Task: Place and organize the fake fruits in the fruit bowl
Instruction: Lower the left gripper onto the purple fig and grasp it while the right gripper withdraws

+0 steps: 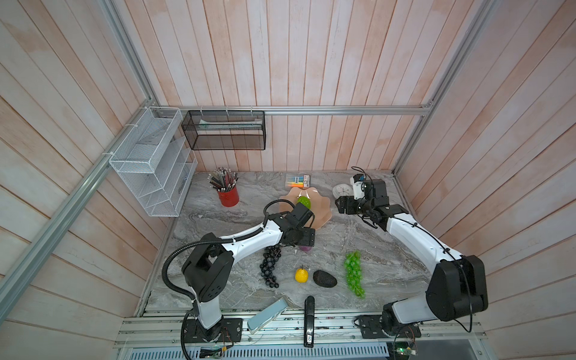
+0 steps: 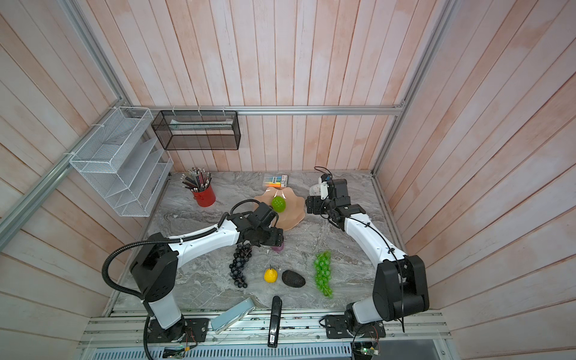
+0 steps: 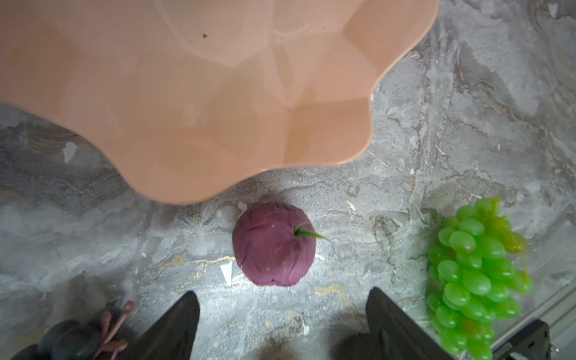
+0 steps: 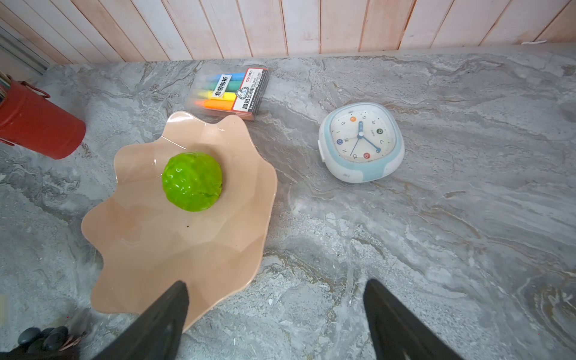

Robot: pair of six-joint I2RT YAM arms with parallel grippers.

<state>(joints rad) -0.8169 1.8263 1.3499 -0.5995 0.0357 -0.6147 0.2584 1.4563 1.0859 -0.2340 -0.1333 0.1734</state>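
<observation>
The purple round fruit (image 3: 274, 244) sits on the table (image 3: 467, 124) just ahead of the left gripper (image 3: 282, 293), centred on the gap between its wide-apart, empty jaws, with the fruit bowl (image 3: 174, 168) rim just beyond; being round, it offers no long axis to match. The right gripper (image 4: 274, 283), also spread and empty, hovers beside the bowl, farther from this fruit

Whitewashed pink wooden plank walls (image 1: 311, 62) enclose a grey veined marble-look tabletop (image 1: 358, 237). A silver aluminium frame rail (image 1: 343, 110) crosses the back wall above a black mesh basket (image 1: 224, 131); a white wire tiered rack (image 1: 149, 162) hangs beside it
</observation>
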